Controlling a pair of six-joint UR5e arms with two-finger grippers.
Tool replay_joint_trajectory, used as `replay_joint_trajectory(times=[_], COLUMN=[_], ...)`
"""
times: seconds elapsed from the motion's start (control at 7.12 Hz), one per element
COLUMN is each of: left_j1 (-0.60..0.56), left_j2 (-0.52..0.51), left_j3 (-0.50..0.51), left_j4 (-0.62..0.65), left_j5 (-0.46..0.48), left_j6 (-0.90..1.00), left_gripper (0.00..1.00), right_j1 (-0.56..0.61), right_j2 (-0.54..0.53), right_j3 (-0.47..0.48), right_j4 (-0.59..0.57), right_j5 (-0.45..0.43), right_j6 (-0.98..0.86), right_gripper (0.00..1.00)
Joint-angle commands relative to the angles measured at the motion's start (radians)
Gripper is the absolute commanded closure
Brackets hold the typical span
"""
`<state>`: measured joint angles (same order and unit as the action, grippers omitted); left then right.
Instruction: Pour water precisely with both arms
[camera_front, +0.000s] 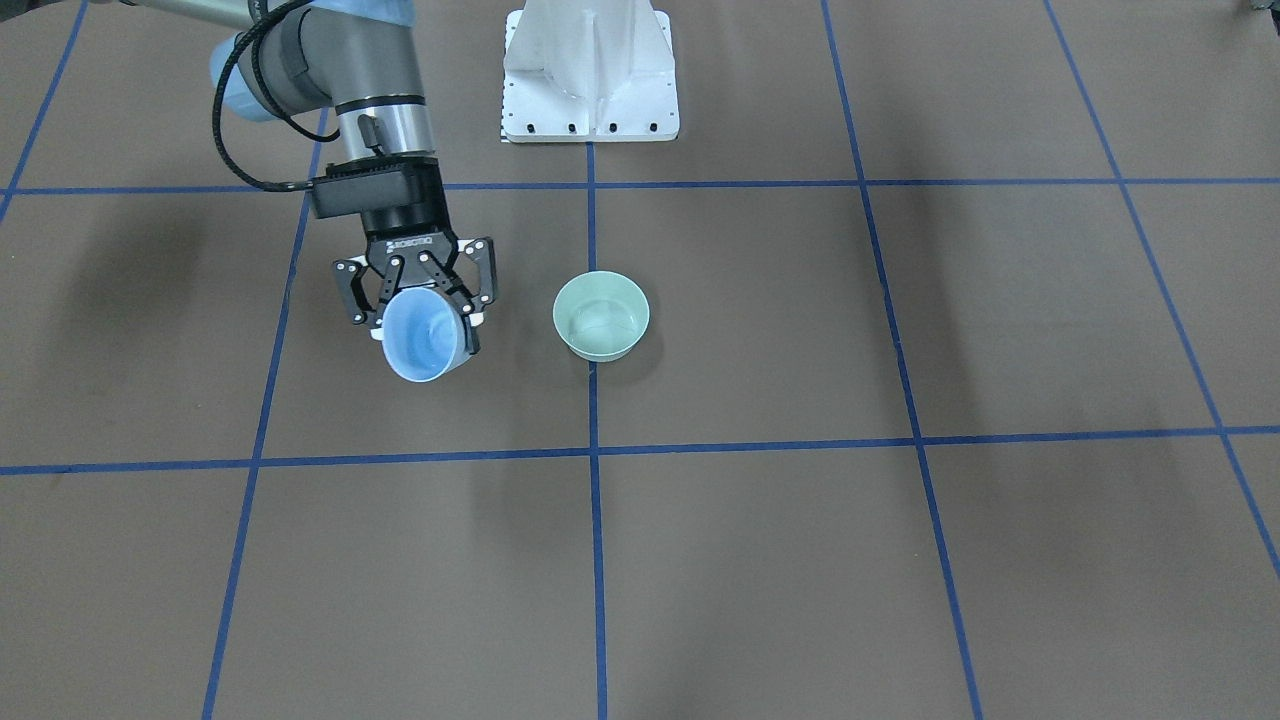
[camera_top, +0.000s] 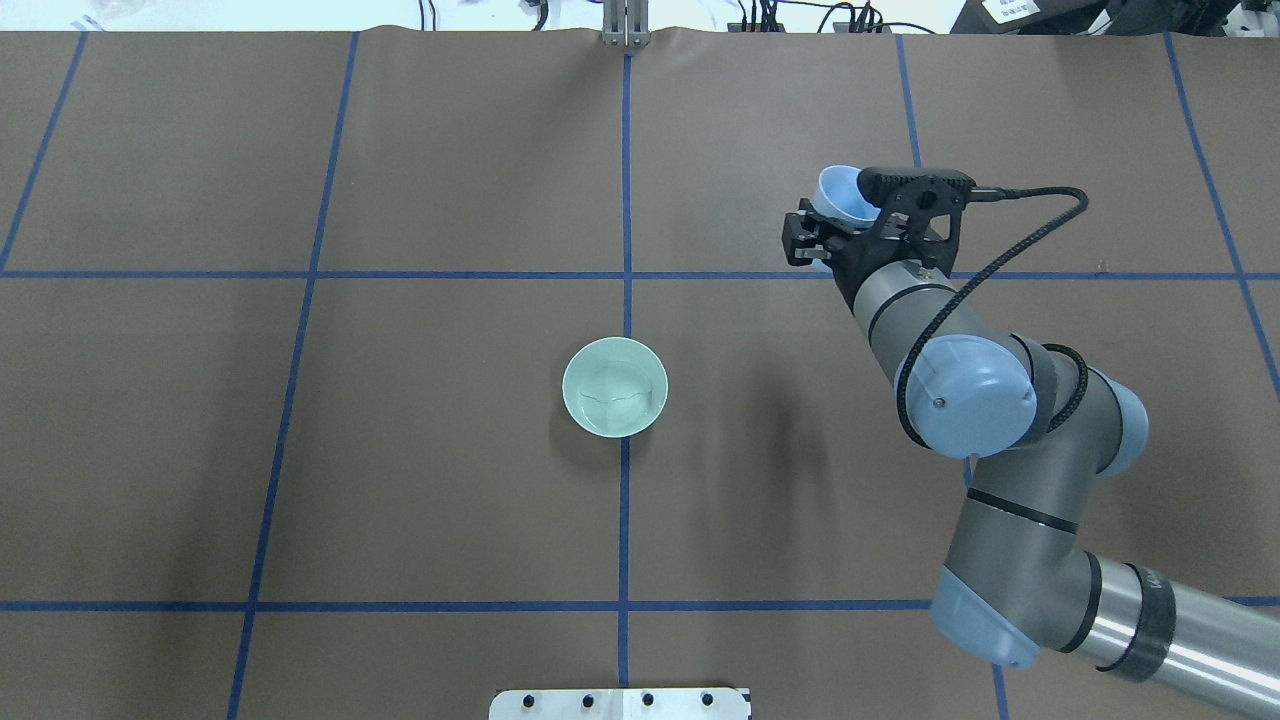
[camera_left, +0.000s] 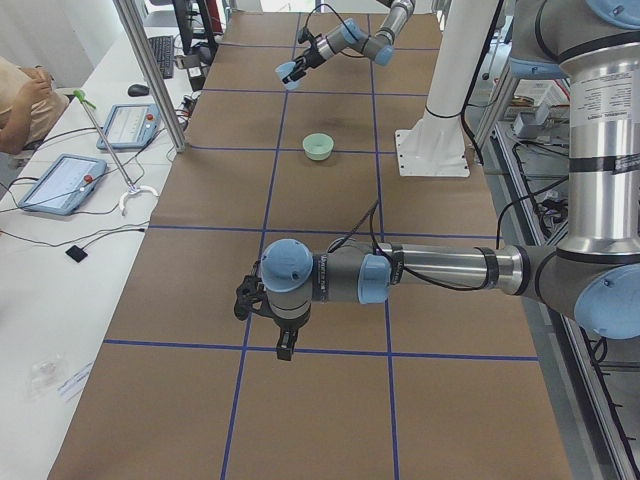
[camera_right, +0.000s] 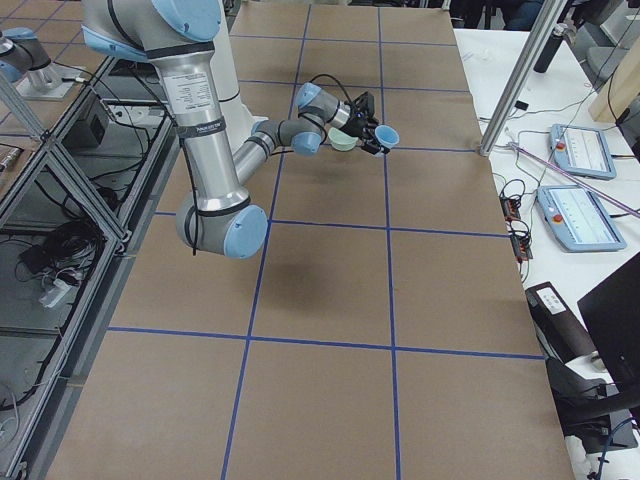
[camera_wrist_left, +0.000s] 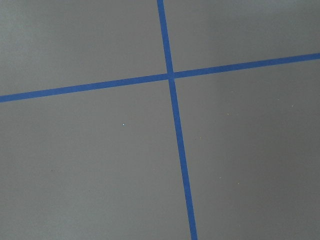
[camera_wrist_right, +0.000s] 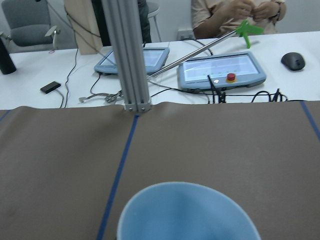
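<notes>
Right fingers (camera_front: 467, 330) pinch the tilted blue cup (camera_front: 420, 340), apart from our green bowl (camera_front: 601, 316); any drops inside could fall onto the tabletop (camera_front: 800, 550); left fingers (camera_left: 285, 348), empty

Bowl (camera_top: 614, 386): on the tabletop (camera_top: 450, 480), mid-table, astride a tape line (camera_top: 625, 150).
Water (camera_top: 612, 398): in the bowl.
Pedestal (camera_front: 590, 70): behind the bowl on the robot's side, on the same tape line.
Cup (camera_front: 425, 345): to the bowl's right, a little farther from the pedestal, clear of the tabletop, clasped in the right tool (camera_front: 415, 322).
Left tool (camera_left: 272, 325): well apart from the bowl on the robot's left, above the tabletop.
Tablets (camera_wrist_right: 220, 70): beyond the tabletop's far edge, across the bowl from the pedestal.
</notes>
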<state>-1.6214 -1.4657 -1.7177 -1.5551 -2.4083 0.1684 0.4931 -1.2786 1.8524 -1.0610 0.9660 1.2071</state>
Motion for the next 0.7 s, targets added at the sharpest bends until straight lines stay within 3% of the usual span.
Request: replay_joint_trajectory(times=[0.0, 0.28, 0.56], left_j1=[0.003, 0.003, 0.003], left_j2=[-0.002, -0.002, -0.008], left_j3=[-0.005, -0.003, -0.003], left_j4=[0.001, 0.001, 0.001], left_j5=[-0.002, -0.021, -0.022], left_j6=[-0.001, -0.001, -0.001], left_gripper=[0.0, 0.0, 0.0], right_j1=[-0.001, -0.01, -0.016], right_j2=[-0.152, -0.284, -0.297], right_j3=[-0.019, -0.079, -0.34], right_j4=[0.089, 0.256, 0.532], right_j5=[-0.094, -0.179, -0.245], right_j6=[0.04, 0.064, 0.052], right_gripper=[1.0, 1.0, 1.0])
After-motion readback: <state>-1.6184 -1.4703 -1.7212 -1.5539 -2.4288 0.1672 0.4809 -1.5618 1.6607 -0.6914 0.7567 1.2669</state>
